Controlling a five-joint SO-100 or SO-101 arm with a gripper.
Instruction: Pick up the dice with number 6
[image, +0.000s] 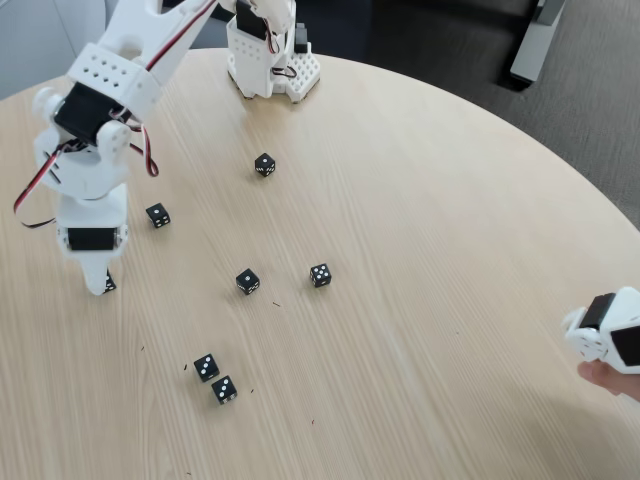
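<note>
Gripper (100, 283) pointing down at left of surface (450, 250), tip covering small black die (110, 285) — pips hidden, possibly dice with number 6. Finger spacing: cannot tell.

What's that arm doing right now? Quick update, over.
Gripper down at left, jaws unreadable. Black die at its tip, pips hidden, maybe the six. Six other dice lie apart, none in the way.
</note>
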